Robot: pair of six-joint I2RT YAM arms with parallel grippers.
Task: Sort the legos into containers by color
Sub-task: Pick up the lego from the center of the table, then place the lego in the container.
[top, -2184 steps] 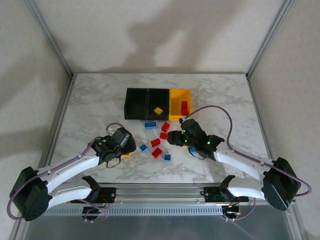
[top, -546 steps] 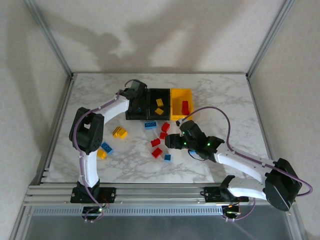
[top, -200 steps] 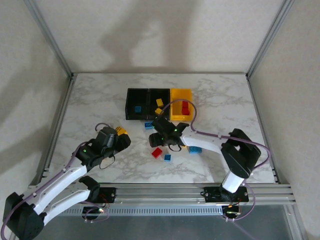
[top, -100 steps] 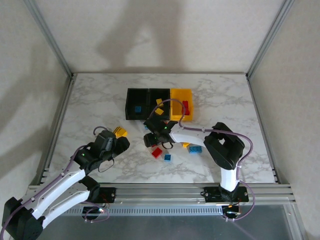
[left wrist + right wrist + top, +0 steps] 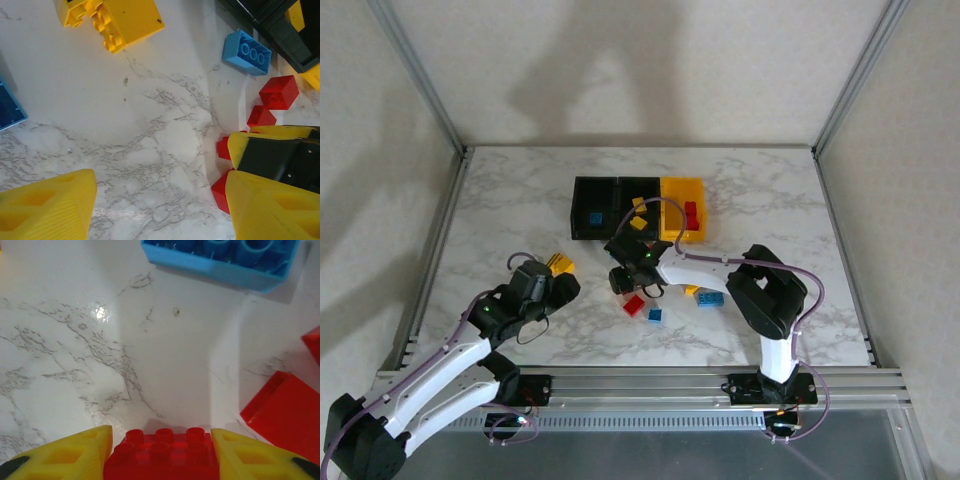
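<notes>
**Right gripper clamps a red brick; left gripper hangs open**

Closest to the arm bases, the left gripper [image 5: 560, 288] hovers low over the left-centre of the marble table [image 5: 500, 210]. Its yellow fingers [image 5: 45, 207] are spread wide, with only bare marble between them. Just beyond it lie the yellow bricks [image 5: 558, 264], stuck together in a small cluster. In the left wrist view a dark blue piece [image 5: 7, 107] is cut off by the left edge.

Further in, at mid-table, the right gripper [image 5: 620, 281] reaches across from the right with its forearm stretched leftward. In its wrist view both fingers [image 5: 65, 455] press against the ends of a red brick [image 5: 162, 452] that sits studs-up. The jaws are closed on that brick. The views do not settle whether it is clear of the marble.

More legos are scattered around this gripper. A second red block [image 5: 287, 412] lies close on one side and a long blue brick [image 5: 220, 257] lies straight ahead. From overhead, a red lego [image 5: 634, 305] sits just on the near side of the gripper with a small blue cube [image 5: 654, 314] beside it. A light blue brick [image 5: 710, 298] lies by the forearm.

Farthest back stand the containers, three joined in a row.
- The left black bin [image 5: 592, 235] holds one blue lego [image 5: 595, 217].
- The middle black bin [image 5: 638, 181] holds yellow pieces [image 5: 638, 222].
- The yellow-orange bin [image 5: 682, 184] holds red pieces [image 5: 691, 212].
</notes>
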